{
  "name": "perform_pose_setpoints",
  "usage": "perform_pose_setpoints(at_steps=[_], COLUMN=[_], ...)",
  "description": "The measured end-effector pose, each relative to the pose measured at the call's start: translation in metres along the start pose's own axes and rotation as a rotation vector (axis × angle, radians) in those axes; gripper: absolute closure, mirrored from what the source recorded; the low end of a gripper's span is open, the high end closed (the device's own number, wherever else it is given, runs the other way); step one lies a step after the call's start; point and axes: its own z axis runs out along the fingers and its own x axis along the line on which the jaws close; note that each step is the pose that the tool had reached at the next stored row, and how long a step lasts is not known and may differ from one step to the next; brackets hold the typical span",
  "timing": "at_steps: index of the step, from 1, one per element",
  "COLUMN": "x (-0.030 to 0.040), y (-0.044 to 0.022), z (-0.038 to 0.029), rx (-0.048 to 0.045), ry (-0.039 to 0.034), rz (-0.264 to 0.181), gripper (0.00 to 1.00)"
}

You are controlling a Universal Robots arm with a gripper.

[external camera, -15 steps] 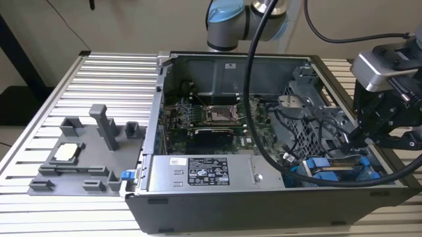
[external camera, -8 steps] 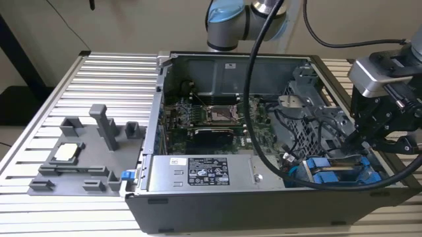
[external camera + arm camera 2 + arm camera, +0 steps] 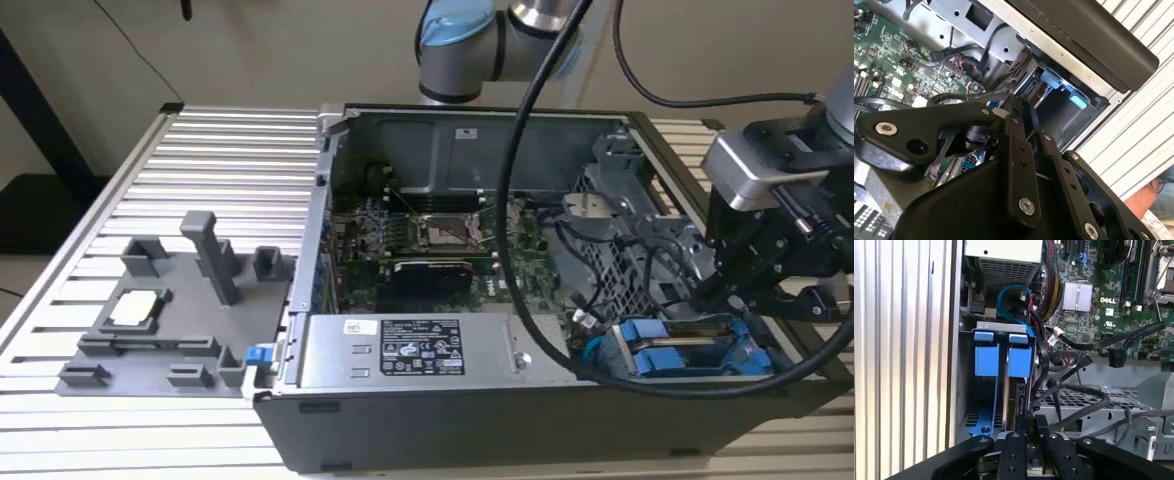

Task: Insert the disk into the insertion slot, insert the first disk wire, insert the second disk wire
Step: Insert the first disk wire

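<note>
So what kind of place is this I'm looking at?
Probably a robotics lab bench: a robot arm reaches over an open computer case on a ribbed metal table, grey parts holders beside it.

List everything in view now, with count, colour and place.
Computer case: one, black, open on the table.
Table: one, silver, slatted.
Motherboard: one, green, inside the case.
Power supply: one, silver, inside the case.
Drive cage: one, grey, case corner.
Disk: one, blue carrier, in the cage.
Other carrier: one, blue, beside the disk.
Cables: several black, one blue, around the cage.
Fixture tray: one, grey, exterior view's left of the case.
Arm: one, grey-blue, behind the case.
Gripper: one, black, by the disk's end opposite its tab.
</note>
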Motion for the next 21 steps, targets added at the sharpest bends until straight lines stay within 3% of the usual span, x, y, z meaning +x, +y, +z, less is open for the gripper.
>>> perform_pose_setpoints(at_steps=[10, 21], x=[0.0047, 0.0057], y=[-0.0036, -0.0039], z=[0.0152, 0.0156], rx=[0.0003, -0.0055], ry=[0.0005, -0.0003], rz=[0.003, 0.013], gripper=[0.81, 0.81])
